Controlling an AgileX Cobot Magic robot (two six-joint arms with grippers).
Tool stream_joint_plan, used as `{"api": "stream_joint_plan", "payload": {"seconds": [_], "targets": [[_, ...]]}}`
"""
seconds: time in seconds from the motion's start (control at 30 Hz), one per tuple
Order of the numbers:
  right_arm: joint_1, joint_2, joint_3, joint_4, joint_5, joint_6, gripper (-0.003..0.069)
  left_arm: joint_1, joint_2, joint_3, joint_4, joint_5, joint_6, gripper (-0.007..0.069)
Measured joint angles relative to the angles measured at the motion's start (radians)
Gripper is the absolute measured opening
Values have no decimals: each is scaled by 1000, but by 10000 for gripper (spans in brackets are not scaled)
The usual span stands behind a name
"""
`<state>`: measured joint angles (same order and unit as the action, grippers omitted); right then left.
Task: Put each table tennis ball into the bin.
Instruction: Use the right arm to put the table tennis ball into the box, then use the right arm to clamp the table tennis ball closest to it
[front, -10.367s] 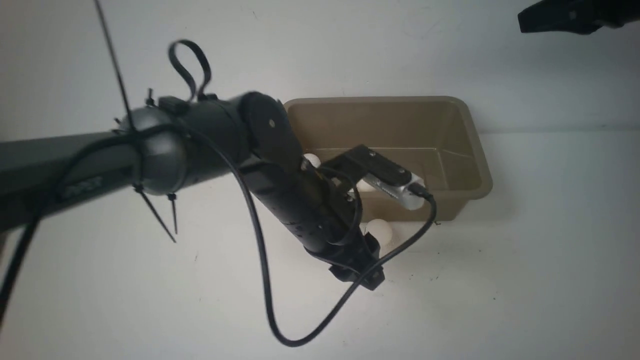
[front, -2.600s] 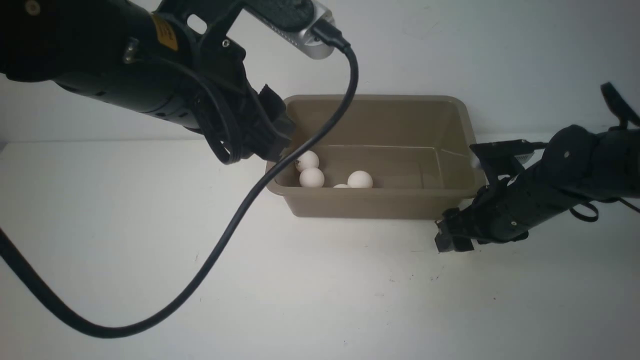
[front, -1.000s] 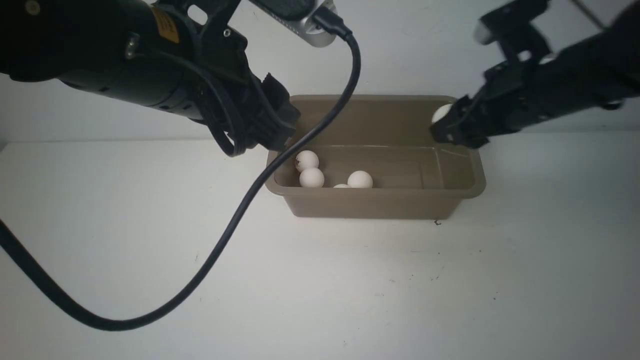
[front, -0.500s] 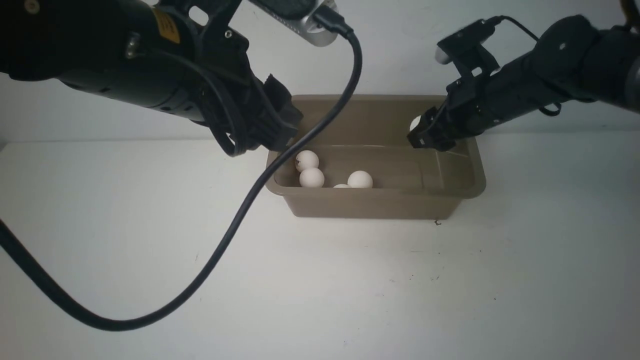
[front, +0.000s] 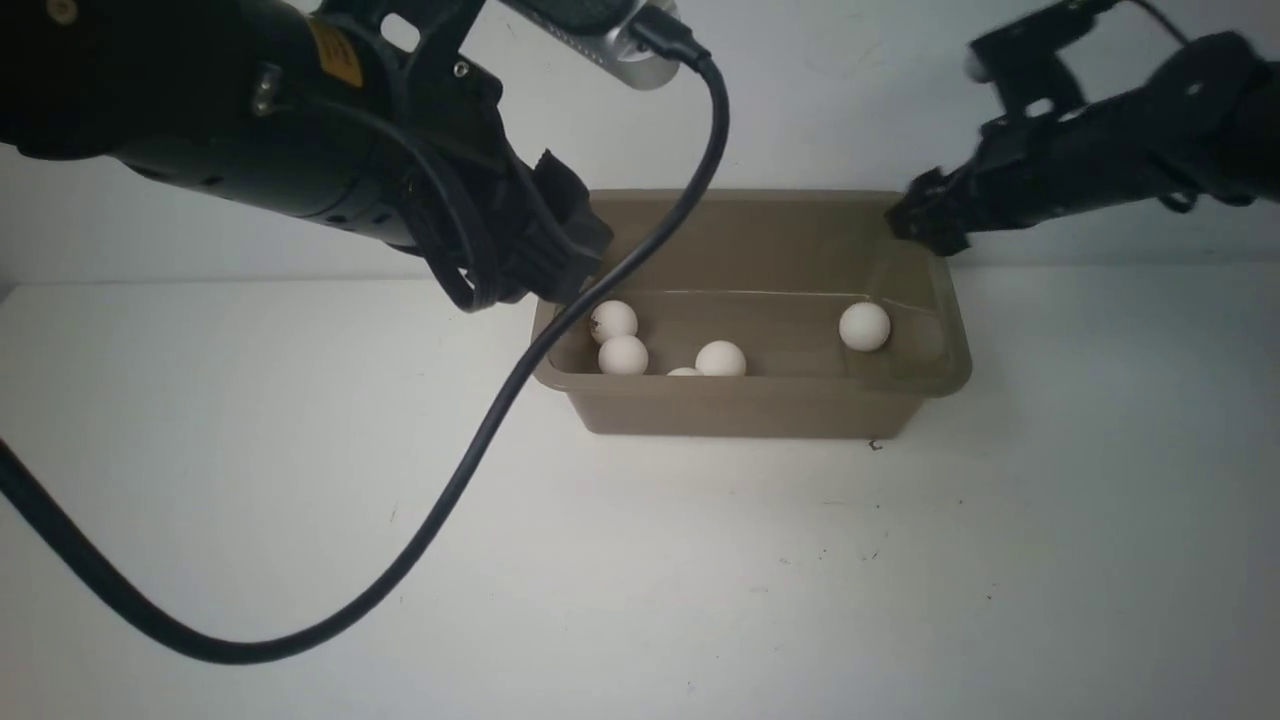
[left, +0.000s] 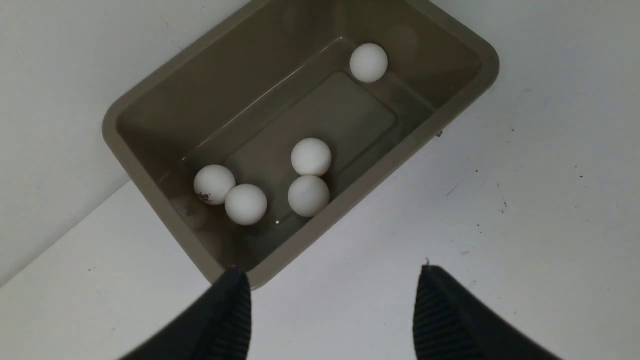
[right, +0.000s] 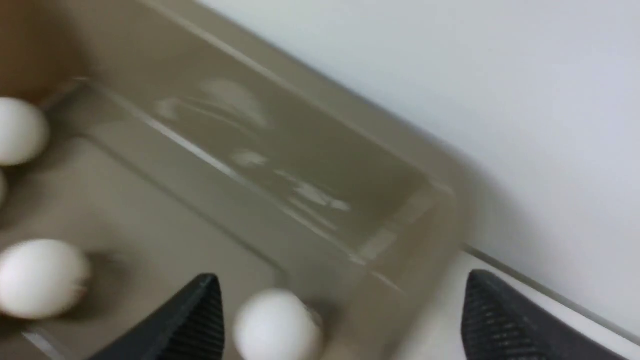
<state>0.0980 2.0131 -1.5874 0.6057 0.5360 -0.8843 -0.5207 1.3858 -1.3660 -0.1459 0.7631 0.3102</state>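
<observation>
bin (front: 760, 410): taupe plastic, smooth, with a bit of sheen; pale light streaks show on the inner walls and floor
table tennis balls (front: 864, 326): white, matt, smooth shells; one has a small dark print
desk (front: 700, 580): white, matt, flat, with tiny dark specks and scuffs here and there
wall (front: 820, 90): plain white, matt, smooth-looking
left end effector (left: 332, 277): black fingers (left: 445, 320) with finely ribbed pads, kinda rubbery and dull
right end effector (right: 342, 282): same black ribbed look, but that view's blurry
left arm shell (front: 200, 120): black, dull, plastic-looking, with a yellow sticker (front: 335, 50)
camera housing (front: 630, 68): silvery, metal-looking, ridged side
cable (front: 478, 452): black, smooth jacket, slightly shiny
</observation>
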Motion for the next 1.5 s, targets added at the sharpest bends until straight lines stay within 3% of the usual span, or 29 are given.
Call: {"api": "stream_joint_plan", "payload": {"seconds": [0.27, 0.8, 1.23, 1.5], "targets": [[-105, 2, 0, -67, 24, 0, 488, 0, 0, 0, 0, 15, 0, 396], [-106, 120, -1, -67, -14, 0, 476, 0, 0, 0, 0, 15, 1, 396], [-106, 152, -5, 139, -16, -141, 473, 0, 0, 0, 0, 16, 1, 396], [-106, 167, -41, 186, -14, -169, 472, 0, 0, 0, 0, 20, 1, 396]]}}
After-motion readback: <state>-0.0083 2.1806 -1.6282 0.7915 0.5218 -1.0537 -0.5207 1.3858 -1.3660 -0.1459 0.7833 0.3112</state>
